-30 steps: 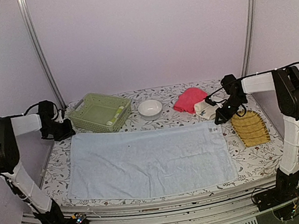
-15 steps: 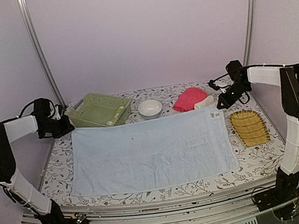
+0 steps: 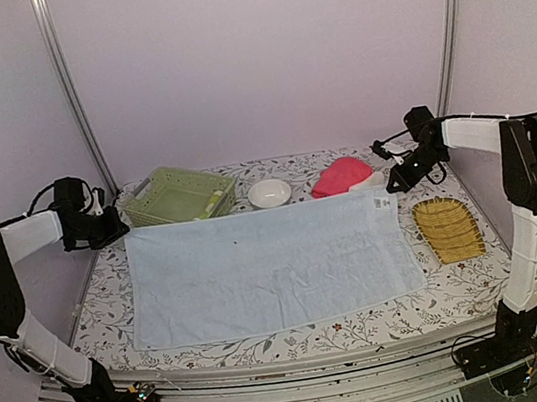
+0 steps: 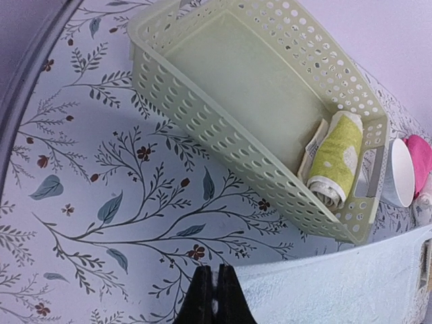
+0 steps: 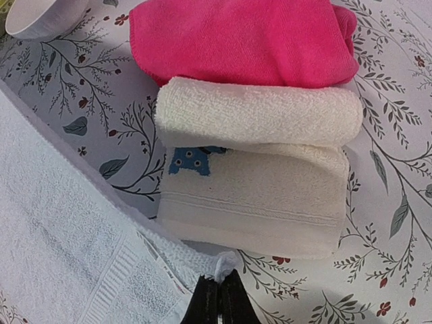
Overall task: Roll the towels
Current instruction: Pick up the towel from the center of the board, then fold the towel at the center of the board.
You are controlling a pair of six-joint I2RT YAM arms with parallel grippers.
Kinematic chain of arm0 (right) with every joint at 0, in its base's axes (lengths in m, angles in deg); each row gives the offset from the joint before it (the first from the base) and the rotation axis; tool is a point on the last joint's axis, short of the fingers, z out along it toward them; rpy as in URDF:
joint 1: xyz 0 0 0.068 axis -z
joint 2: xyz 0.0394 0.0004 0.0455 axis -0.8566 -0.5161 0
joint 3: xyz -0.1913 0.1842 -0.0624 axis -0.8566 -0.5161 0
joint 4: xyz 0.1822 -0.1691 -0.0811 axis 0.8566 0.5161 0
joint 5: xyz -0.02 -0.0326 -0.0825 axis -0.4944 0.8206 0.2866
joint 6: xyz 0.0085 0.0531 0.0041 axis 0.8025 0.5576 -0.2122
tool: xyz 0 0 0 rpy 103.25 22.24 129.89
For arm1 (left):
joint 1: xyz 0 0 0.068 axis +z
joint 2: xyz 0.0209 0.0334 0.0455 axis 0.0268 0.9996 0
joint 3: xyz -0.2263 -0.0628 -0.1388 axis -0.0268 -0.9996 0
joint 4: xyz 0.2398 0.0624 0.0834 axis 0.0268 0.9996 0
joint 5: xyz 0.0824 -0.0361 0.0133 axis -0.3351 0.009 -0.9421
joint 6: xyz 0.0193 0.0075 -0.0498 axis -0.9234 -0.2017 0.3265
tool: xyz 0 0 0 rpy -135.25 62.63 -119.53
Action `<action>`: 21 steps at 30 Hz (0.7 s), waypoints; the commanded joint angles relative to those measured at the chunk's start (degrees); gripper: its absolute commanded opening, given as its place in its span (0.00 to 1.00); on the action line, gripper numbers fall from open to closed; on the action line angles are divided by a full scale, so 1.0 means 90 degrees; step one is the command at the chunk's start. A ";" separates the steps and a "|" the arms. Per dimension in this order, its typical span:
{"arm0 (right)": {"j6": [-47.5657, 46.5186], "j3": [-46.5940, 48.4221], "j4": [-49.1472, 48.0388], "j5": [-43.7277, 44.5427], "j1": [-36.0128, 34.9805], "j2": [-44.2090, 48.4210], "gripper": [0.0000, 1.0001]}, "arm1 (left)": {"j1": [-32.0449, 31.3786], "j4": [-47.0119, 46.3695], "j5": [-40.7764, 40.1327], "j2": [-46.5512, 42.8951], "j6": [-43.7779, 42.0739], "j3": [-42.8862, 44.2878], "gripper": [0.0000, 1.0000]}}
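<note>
While each wrist view is cropping your fingers down to their dark tips, enough is showing. The left gripper (image 4: 216,297) is clamping its tips together on the far left corner of the pale blue towel (image 3: 273,266). The right gripper (image 5: 217,297) is doing the same on the far right corner, with a small tuft of cloth poking out between its tips. That towel is lying spread across the middle of the table (image 3: 102,307), its far edge running between your two grippers. Whether that edge is resting on the surface or hanging just above it is hard to make out. Just beyond the right gripper, the cream-white towel (image 5: 256,182) is lying partly rolled, its roll touching the pink towel (image 5: 250,37) behind it. From above, the blue towel's far edge is hiding most of the cream-white one. The yellow-green-and-cream towel (image 4: 334,158) is lying rolled at the right end of the basket (image 4: 202,128), whose perforated wall is screening its underside. The bowl (image 3: 269,193) is sitting between the basket and the pink towel, cut off at the frame edge in the right wrist view. The tray (image 3: 448,228) is lying just right of the blue towel.
</note>
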 commanded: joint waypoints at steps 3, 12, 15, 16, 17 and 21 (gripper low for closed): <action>-0.0119 -0.0734 -0.0133 -0.0110 0.0090 0.0619 0.03 | 0.0191 0.0640 0.0150 -0.0310 0.0172 -0.0204 0.00; -0.0185 -0.1700 -0.0178 -0.0318 0.0087 0.1397 0.03 | 0.0283 0.1641 0.0203 -0.0600 0.0150 -0.0378 0.00; -0.0247 -0.2006 -0.0165 -0.0454 0.0092 0.1669 0.03 | 0.0336 0.2009 0.0365 -0.0617 0.0110 -0.0412 0.00; -0.0268 -0.2118 -0.0169 -0.0493 0.0092 0.1744 0.03 | 0.0346 0.2100 0.0430 -0.0644 0.0102 -0.0438 0.00; -0.0306 -0.2265 -0.0162 -0.0524 0.0092 0.1809 0.03 | 0.0354 0.2189 0.0486 -0.0676 0.0093 -0.0476 0.00; -0.0433 -0.2646 -0.0170 -0.0562 0.0094 0.2035 0.03 | 0.0368 0.2591 0.0605 -0.0760 -0.0041 -0.0576 0.00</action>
